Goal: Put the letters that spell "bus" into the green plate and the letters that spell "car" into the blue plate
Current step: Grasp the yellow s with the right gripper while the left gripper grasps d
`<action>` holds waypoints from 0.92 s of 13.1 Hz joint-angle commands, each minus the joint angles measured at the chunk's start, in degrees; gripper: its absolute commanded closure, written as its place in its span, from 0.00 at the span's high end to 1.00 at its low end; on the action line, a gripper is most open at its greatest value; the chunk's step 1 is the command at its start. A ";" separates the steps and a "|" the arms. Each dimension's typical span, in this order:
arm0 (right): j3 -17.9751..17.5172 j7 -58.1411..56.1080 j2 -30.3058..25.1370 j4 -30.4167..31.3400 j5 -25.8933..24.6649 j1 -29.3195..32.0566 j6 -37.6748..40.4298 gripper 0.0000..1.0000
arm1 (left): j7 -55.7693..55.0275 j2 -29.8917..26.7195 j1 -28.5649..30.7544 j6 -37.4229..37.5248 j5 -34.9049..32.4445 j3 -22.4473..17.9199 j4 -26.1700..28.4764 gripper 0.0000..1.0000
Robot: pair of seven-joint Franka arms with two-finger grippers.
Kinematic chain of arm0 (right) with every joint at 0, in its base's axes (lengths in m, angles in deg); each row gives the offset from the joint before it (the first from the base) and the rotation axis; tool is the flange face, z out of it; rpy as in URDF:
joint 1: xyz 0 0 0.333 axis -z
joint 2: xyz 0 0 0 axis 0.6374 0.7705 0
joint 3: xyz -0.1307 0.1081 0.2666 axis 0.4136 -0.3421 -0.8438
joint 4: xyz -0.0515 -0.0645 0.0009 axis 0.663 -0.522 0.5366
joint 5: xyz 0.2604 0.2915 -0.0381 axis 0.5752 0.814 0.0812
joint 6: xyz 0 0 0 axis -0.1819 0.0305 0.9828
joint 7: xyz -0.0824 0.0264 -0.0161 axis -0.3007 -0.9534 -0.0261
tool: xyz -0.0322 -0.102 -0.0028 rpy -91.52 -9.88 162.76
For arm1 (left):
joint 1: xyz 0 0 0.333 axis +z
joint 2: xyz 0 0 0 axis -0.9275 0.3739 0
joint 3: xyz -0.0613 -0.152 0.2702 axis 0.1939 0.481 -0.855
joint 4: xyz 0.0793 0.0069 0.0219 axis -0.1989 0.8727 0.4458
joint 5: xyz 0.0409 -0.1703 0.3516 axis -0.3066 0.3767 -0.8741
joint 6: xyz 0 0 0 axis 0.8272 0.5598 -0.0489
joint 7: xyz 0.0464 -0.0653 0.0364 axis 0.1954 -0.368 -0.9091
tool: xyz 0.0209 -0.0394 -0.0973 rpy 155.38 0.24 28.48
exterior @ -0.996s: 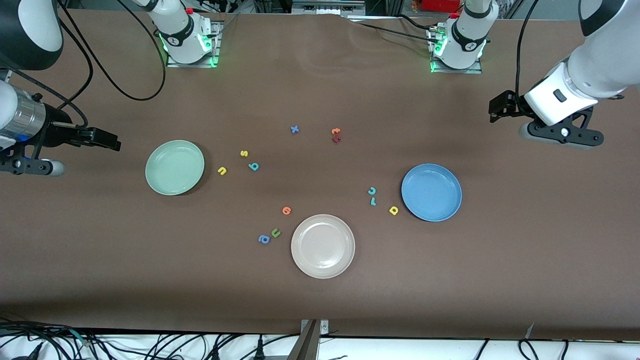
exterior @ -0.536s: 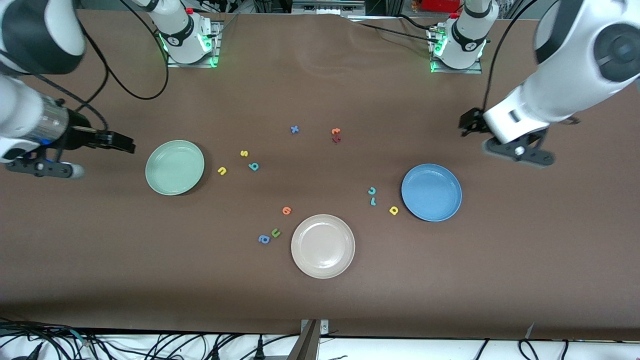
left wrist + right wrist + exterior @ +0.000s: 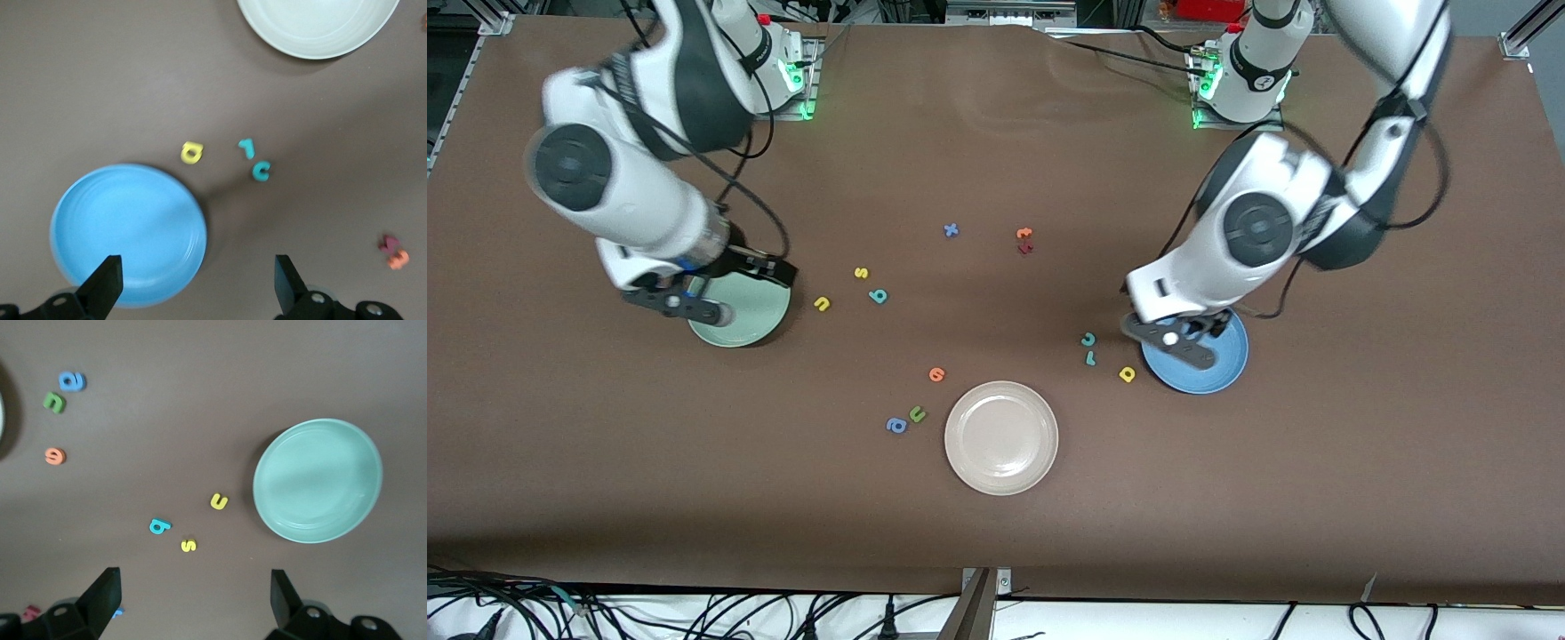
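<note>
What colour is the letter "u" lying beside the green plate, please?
Yellow u, clearest in the right wrist view.

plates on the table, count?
3. Green plate at the right arm's end, blue plate at the left arm's end, beige plate between them, nearest the camera.

I am seeing a beige-white plate (image 3: 1000,437) sitting nearest the front camera. Just beside it, toward the right arm's end, a green "u" (image 3: 917,413) and a blue "a" (image 3: 896,426) are lying close together, an orange letter (image 3: 936,374) lying near them. Farther from the camera, a blue "x" (image 3: 951,230) is resting apart from an orange and a dark red letter (image 3: 1024,241), which are touching.
</note>
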 commanded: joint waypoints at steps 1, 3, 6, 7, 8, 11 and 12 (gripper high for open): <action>-3.17 0.91 0.47 9.30 0.13 -0.08 -9.15 0.99 | 1.31 5.92 -2.03 -5.06 -3.33 -0.01 -1.45 0.99; -5.37 0.82 1.79 15.63 0.05 -0.08 -18.01 0.99 | 1.40 8.48 -2.74 -7.28 -11.04 0.16 -1.44 0.93; -7.40 0.64 4.51 20.57 0.05 -0.08 -27.19 0.99 | 1.58 10.85 -3.88 -7.37 -12.92 0.16 -1.36 0.77; -7.58 0.56 5.65 21.19 -0.04 -0.26 -28.51 0.98 | 3.58 11.30 -3.97 -8.15 -15.18 0.16 -1.36 0.75; -7.93 0.55 6.44 21.98 -0.04 -0.61 -30.17 0.97 | 8.56 12.00 -3.36 -9.55 -16.08 0.16 -1.36 0.72; -8.11 0.64 9.08 24.97 -0.04 -1.05 -36.68 0.92 | 16.42 14.11 -1.16 -14.13 -16.09 0.08 -1.27 0.71; -8.11 0.64 10.22 25.06 -0.04 -1.75 -37.74 0.92 | 17.56 14.72 -0.98 -14.92 -16.17 0.08 -1.18 0.71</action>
